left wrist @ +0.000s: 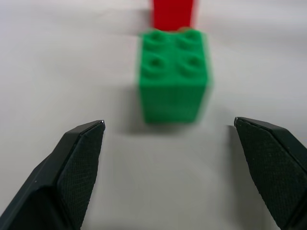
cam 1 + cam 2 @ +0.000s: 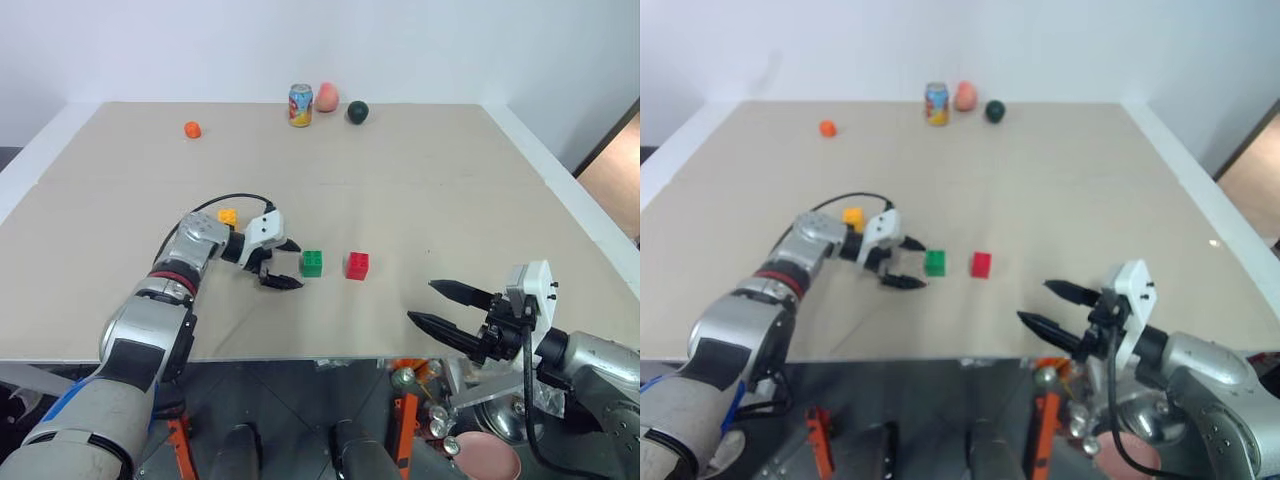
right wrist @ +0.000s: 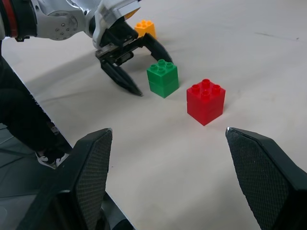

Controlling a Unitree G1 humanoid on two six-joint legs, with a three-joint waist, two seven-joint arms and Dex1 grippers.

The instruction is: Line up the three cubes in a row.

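Three studded cubes sit on the tan table (image 2: 420,190): the green cube (image 2: 312,263) and red cube (image 2: 357,265) stand side by side, apart, near the front edge, while the yellow cube (image 2: 228,216) lies off their line, behind the left arm. The left gripper (image 2: 283,264) is moving just beside the green cube, fingers spread and empty, apparently having just set it in place. The right gripper (image 2: 447,306) hovers off the table's front edge, fingers apart, holding nothing. The yellow cube likely comes next
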